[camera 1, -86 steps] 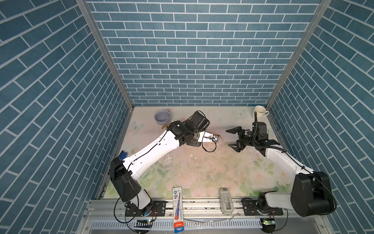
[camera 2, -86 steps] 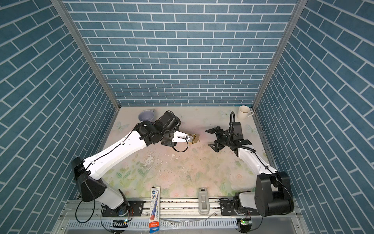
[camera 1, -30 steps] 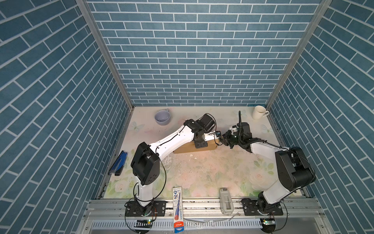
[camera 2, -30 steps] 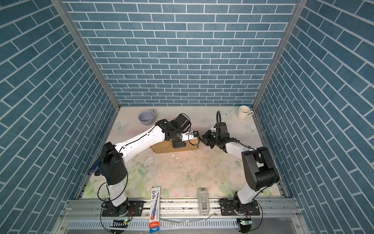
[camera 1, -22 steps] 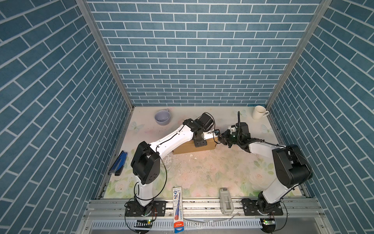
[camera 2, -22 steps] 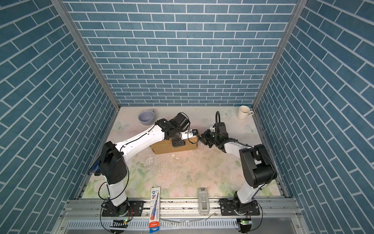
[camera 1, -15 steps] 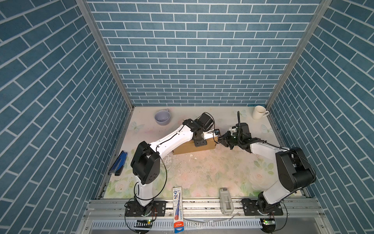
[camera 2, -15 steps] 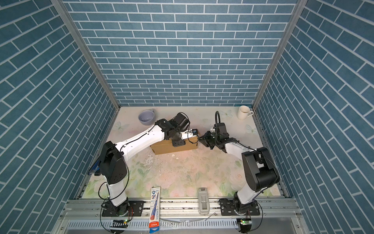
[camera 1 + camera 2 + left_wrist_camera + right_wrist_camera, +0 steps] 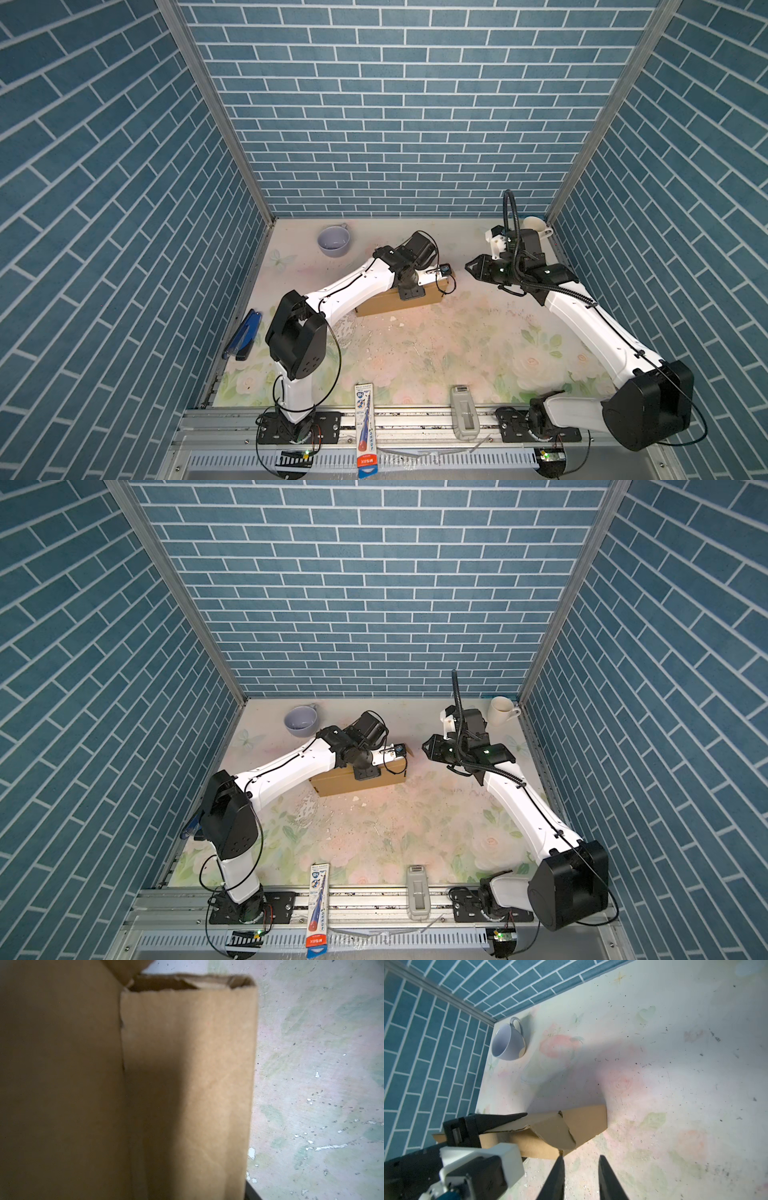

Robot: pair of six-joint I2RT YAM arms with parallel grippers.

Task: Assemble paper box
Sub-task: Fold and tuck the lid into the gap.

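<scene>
Left wrist view was about two thirds filled by the blurred brown paper box (image 9: 187,1084), and no fingers could be made out there. In a top view the left gripper (image 9: 411,291) sat over the box's front wall, toward the back of the table (image 9: 457,353). Whether it gripped the wall could not be told. The right gripper (image 9: 580,1157) hung narrowly parted and empty, just beside the box's end.

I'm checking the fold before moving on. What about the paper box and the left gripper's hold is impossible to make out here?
- Hold of the left gripper on the paper box: right wrist view shows one finger along the top edge; the camera mount hides the other.
- Most of the box's top: covered by the left arm in both top views.
- Left wrist view: blurred cardboard, too close for detail.
</scene>
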